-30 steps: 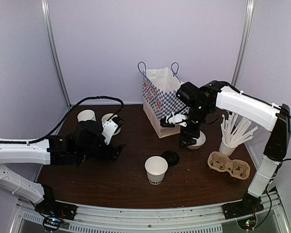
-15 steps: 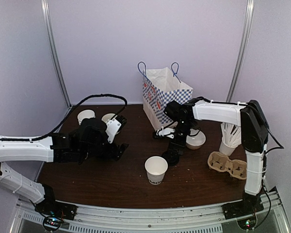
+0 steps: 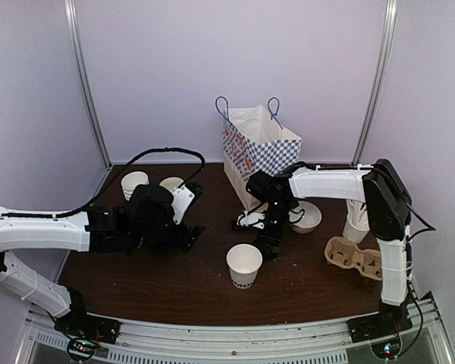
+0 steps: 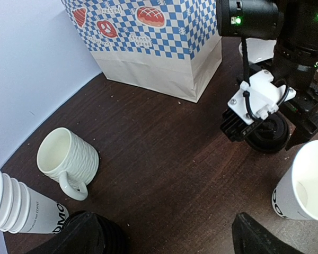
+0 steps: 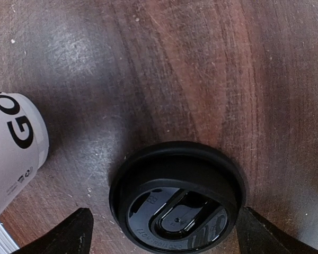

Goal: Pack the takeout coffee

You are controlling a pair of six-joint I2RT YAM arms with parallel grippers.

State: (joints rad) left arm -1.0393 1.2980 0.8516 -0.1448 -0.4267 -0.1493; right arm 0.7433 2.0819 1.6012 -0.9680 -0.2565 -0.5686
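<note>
1. R gripper (image 4: 270, 129) spread wide astride the black lid (image 5: 177, 198), not touching; lined up for a grab, I reckon.
2. Cup (image 3: 244, 264) stands uncapped just beside lid, mid-table; needs capping before bag (image 3: 258, 152).
3. L gripper (image 4: 172, 241) splayed, empty, parked aside.

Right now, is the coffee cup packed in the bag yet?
Not yet. Nothing is finished: the paper cup stands open on the table, outside the checkered bag. In hand: the right gripper sits open around the black lid lying beside the cup, not gripping it. Left: close on the lid, fit it on the cup, then put the cup in the bag.
</note>
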